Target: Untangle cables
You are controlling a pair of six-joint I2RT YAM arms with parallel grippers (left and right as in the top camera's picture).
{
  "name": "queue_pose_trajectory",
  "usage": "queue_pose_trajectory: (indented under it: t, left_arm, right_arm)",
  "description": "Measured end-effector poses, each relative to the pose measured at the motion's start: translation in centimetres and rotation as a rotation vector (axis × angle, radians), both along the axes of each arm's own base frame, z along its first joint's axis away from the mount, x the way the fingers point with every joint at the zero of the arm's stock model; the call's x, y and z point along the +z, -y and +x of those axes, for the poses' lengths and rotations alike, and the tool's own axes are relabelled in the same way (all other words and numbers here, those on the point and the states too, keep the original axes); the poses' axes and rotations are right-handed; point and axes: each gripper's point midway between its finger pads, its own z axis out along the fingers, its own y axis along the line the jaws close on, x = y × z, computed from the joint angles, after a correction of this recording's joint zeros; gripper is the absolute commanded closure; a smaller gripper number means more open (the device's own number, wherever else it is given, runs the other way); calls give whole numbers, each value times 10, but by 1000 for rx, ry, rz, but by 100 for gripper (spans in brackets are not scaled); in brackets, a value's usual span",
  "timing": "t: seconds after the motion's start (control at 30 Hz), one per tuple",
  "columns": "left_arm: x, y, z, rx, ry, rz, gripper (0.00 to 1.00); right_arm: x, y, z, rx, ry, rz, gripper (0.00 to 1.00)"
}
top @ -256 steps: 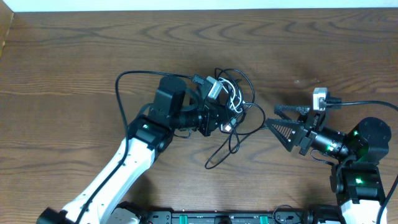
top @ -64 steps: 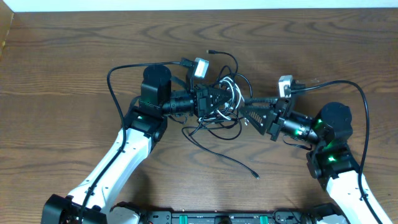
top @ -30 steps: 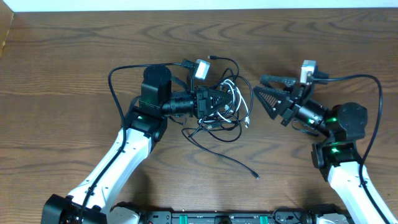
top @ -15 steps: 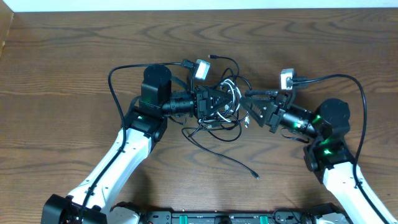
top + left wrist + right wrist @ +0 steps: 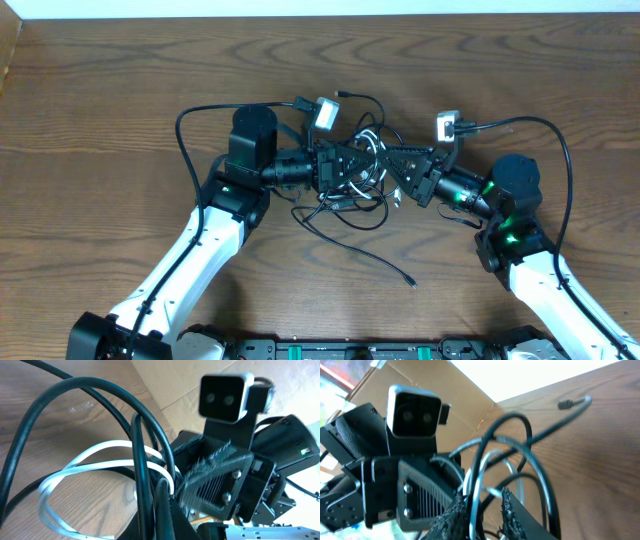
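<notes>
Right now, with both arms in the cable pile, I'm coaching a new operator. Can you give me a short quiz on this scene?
1. True or false: a thin black cable's plug end lies on the brown wooden table, apart from both tools.
2. Where do the left tool and right tool face each other? A at the tangle of thin black and white cables; B at the table's left edge; C over a cardboard box.
3. Fill in: the pale cable loops among the black ones are ___ in colour.
Key: 1 true; 2 A; 3 white.
</notes>
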Motion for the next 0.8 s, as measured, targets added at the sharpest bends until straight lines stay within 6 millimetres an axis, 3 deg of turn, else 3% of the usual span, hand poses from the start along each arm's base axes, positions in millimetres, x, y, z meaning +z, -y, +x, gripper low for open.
queue_pose_trajectory:
  t: [0.07,0.4,0.63,0.8]
  left_arm:
    - [-5,0,-2,-4,-14,14,92]
    - [-10,-1,-7,-27,-17,27,92]
    - [-6,1,-14,-70,-20,7,92]
    - [-5,1,-18,-91,-19,-1,92]
  right_arm:
    - [1,1,1,-8,5,0,99]
    - [-3,13,12,-68,-13,-4,99]
    - [-26,24,20,-139,-69,-74,99]
    - [-38,49,36,-258,-77,-130,99]
